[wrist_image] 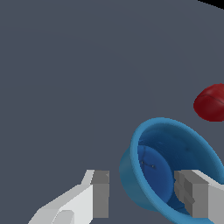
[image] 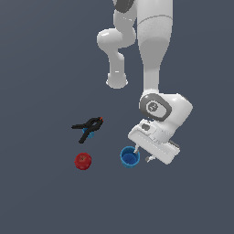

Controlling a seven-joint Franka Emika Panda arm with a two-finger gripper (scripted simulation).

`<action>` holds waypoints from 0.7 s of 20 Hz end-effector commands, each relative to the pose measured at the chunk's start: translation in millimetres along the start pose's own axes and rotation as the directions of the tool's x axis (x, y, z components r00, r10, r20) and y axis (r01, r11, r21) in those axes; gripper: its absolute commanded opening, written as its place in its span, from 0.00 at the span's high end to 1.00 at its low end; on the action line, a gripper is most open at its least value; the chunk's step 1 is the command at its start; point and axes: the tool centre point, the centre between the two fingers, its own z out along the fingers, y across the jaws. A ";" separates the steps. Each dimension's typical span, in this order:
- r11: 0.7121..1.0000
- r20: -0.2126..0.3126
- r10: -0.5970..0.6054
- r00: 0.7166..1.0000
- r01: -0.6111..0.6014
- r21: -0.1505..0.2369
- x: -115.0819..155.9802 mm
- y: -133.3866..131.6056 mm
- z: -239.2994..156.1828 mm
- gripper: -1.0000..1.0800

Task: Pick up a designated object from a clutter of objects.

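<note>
The main risk is a thin-wall pinch failure: the hand straddles one wall of the blue cup, one finger inside the rim and the other outside, so closing off-centre may tip the cup or let it slip out. A lesser risk is nudging it toward the red apple. The arm descends from above, wrist pitched over, with the hand open and empty at the cup's edge nearer the exterior view's right. The cup rests on the table, well apart from the black clamp.
</note>
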 end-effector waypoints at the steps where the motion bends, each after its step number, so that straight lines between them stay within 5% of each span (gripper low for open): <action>1: 1.000 0.000 0.000 1.000 0.000 -0.001 -0.1 0.2 3.9 0.38; 11: 1.000 -0.001 0.001 1.000 -0.001 0.000 -0.9 0.7 28.7 0.38; 12: 1.000 -0.001 0.001 1.000 -0.001 0.000 -0.9 0.7 28.7 1.00; 14: 1.000 -0.001 0.001 1.000 -0.001 0.000 -0.9 0.7 28.7 1.00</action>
